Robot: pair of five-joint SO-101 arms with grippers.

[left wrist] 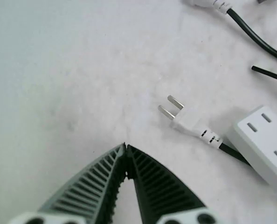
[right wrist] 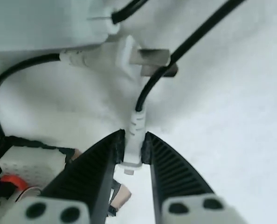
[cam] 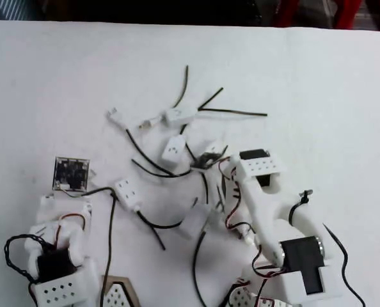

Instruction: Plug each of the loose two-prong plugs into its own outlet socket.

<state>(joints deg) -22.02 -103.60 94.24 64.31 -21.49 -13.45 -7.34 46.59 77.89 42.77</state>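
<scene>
Left gripper (left wrist: 126, 148): fingers pressed together at the tips, holding nothing, low over the white tabletop (left wrist: 59, 70). A loose two-prong plug (left wrist: 185, 119) lies flat ahead of the tips and apart from them, its prongs bare. A white outlet socket block (left wrist: 262, 140) sits just beside the plug's cord end.

Right gripper (right wrist: 133, 137): clamped on the body of a white plug (right wrist: 135, 122), whose black cord (right wrist: 190, 42) leads away. Just beyond it, a second plug (right wrist: 115, 56) lies unplugged near another outlet block (right wrist: 45, 23), and the black cord crosses over its prongs.
</scene>
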